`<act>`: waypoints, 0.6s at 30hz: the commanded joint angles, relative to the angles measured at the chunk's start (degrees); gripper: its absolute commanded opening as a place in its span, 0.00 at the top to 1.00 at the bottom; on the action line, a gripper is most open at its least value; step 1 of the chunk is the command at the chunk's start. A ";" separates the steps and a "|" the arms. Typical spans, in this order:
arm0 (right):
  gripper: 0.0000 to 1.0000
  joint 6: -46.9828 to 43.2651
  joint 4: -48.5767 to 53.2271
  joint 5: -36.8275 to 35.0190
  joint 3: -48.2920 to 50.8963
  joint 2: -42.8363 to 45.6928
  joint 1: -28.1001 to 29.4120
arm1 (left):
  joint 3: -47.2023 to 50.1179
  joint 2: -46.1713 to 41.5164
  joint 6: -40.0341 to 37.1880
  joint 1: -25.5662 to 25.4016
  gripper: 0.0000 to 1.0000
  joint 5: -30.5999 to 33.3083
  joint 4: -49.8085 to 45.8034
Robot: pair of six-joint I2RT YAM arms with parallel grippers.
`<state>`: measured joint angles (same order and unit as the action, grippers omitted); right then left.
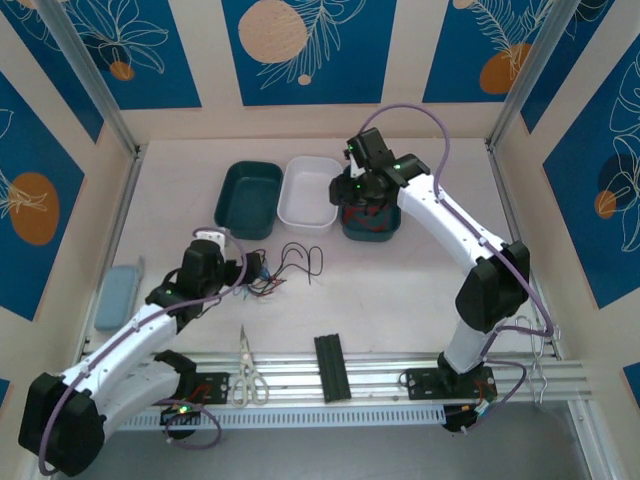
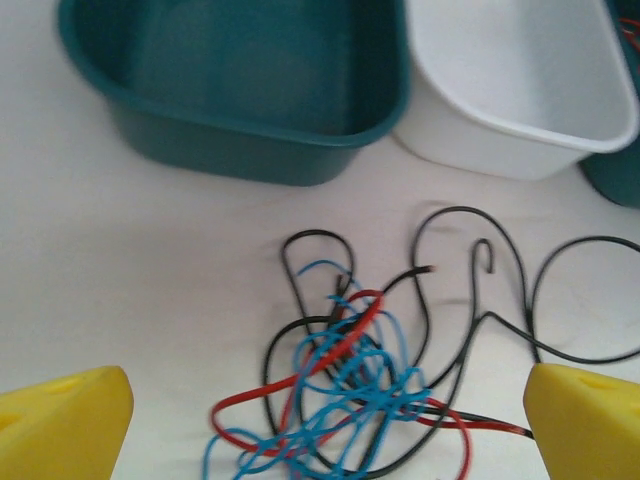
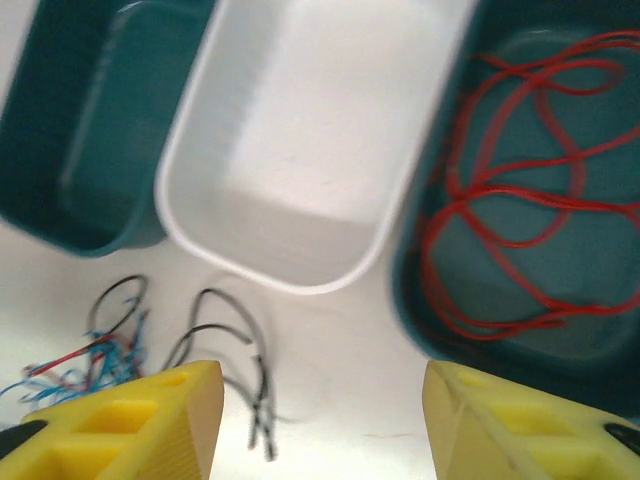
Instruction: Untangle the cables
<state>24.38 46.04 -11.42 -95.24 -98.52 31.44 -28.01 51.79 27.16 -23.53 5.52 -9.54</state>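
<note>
The left arm (image 1: 130,335) reaches from its base at the near left corner forward and to the right, staying low over the desk (image 1: 400,290). Its wrist is turned toward the trays. The left gripper (image 2: 328,400) is spread wide, one yellow finger (image 2: 60,425) on each side of the view and nothing between the pads. It hovers at the left edge of the tangle of cables (image 2: 350,380). Red, blue and black strands are knotted together there on the desk, in front of the left teal tray (image 2: 240,90). Loose loops of black cable (image 2: 470,290) trail out to the right of the knot, toward the white tray (image 2: 510,90).

The right arm (image 1: 450,225) rises from its base at the near right, bends at the elbow and stretches forward and to the left. Its wrist tips downward above the right teal tray (image 1: 385,232). The right gripper (image 3: 322,385) is also spread, its fingers well apart and holding nothing. Loops of red cable (image 3: 520,200) lie inside that tray, apart from the tangle.

The three trays stand touching or nearly touching in a row at the far side. Scissors (image 1: 248,375) and a black bar (image 1: 332,367) rest on the rail at the near edge. A pale blue block (image 1: 115,297) lies at the left.
</note>
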 commanded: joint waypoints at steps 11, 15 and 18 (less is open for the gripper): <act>0.48 0.66 -2.80 11.53 -8.82 -11.67 8.80 | 4.96 1.18 9.59 8.25 0.04 -11.74 3.55; 0.48 0.77 -2.27 12.18 -10.56 -13.89 9.53 | 5.65 3.40 10.14 8.50 0.11 -12.83 5.32; 0.49 1.02 -2.66 12.39 -10.08 -13.91 9.51 | 6.45 4.92 10.77 8.49 0.20 -13.86 7.32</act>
<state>24.75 43.29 -1.28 -103.18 -112.73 40.66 -22.50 55.72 36.60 -15.75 -5.65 -5.37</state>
